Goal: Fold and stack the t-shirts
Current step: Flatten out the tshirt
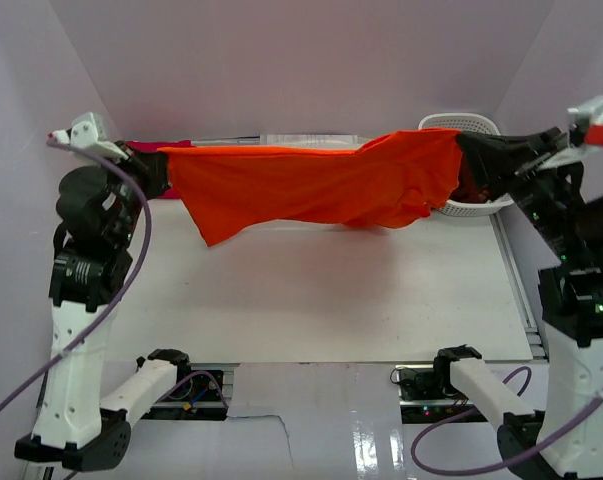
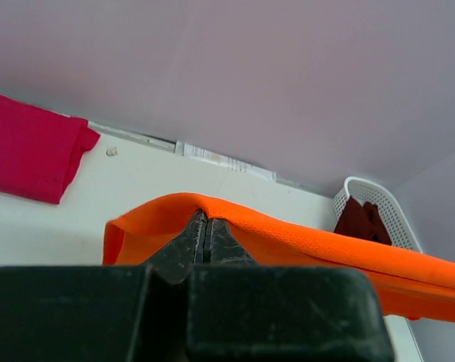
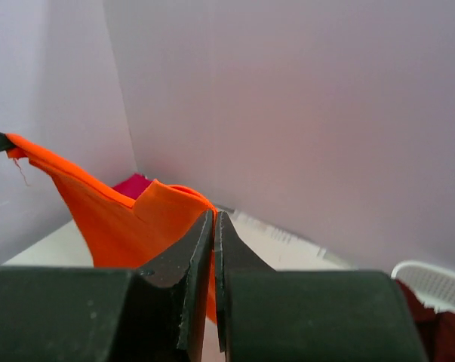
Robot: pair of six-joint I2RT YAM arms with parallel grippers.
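Both arms raised and reaching toward the far wall. Left gripper [image 1: 159, 168] pinches the left end of the orange t-shirt [image 1: 311, 185]; right gripper [image 1: 469, 152] pinches its right end. Shirt stretched between them above the table [image 1: 331, 300], lower edge drooping and creased. Magenta t-shirt [image 2: 31, 154] lies far left.

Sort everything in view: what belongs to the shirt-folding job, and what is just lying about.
Job:
orange t-shirt, stretched between left gripper and right gripper
magenta t-shirt
maroon t-shirt

Lying about:
white basket, holding the maroon t-shirt
white strip by the back wall
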